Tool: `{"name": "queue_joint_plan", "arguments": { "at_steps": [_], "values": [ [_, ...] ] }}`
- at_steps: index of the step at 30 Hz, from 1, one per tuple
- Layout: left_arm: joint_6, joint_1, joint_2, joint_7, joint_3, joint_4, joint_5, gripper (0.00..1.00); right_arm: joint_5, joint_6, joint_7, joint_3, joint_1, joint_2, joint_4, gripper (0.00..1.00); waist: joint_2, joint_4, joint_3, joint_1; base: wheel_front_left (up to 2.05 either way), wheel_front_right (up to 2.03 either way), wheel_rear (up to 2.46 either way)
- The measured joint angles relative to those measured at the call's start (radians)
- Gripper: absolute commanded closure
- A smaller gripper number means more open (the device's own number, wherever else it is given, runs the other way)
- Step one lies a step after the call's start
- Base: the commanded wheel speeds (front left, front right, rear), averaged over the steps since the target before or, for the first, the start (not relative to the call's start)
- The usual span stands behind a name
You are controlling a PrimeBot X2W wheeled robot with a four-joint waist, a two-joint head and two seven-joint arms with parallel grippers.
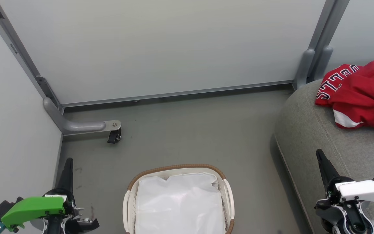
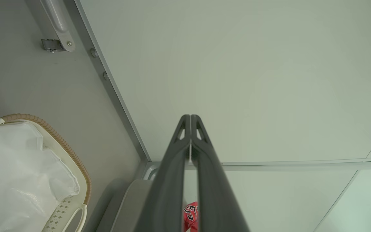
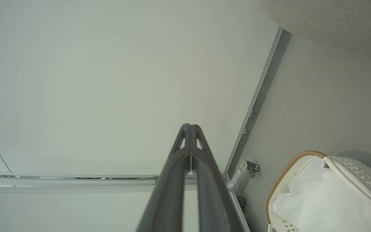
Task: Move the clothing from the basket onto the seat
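Note:
The clothing [image 1: 360, 96], red with white panels and dark block letters, lies bunched on the grey seat [image 1: 317, 136] at the right. A sliver of the clothing [image 2: 191, 215] shows between the left fingers in the left wrist view. The basket [image 1: 177, 169], white with a brown rim, stands on the floor at bottom centre and holds only its white liner [image 1: 179, 204]. My left gripper [image 1: 69, 161] is shut and empty, left of the basket. Over the seat's left part my right gripper [image 1: 319, 152] is shut and empty too. The basket [image 2: 76, 161] [image 3: 288, 167] also appears in both wrist views.
Pale partition panels [image 1: 161, 48] close off the back and left. A grey foot with a black caster [image 1: 114, 135] juts onto the floor at the left. Grey floor [image 1: 200, 130] lies between basket, panels and seat.

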Motion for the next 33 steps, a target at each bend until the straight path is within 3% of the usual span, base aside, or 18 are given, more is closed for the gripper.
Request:
{"name": "queue_joint_plan", "arguments": {
  "at_steps": [17,33],
  "values": [
    [-0.003,-0.019,0.0,0.027,0.013,-0.011,-0.1,1.0,0.114,0.0,0.028,-0.006,-0.005,-0.001,-0.015,1.0,0.0,-0.002,0.003,0.0,0.0,0.0,0.0],
    [-0.004,-0.021,0.0,0.027,0.013,-0.012,-0.1,1.0,0.114,0.0,0.028,-0.007,-0.005,-0.001,-0.015,1.0,0.0,-0.002,0.003,0.0,0.0,0.0,0.0]
  ]
}}
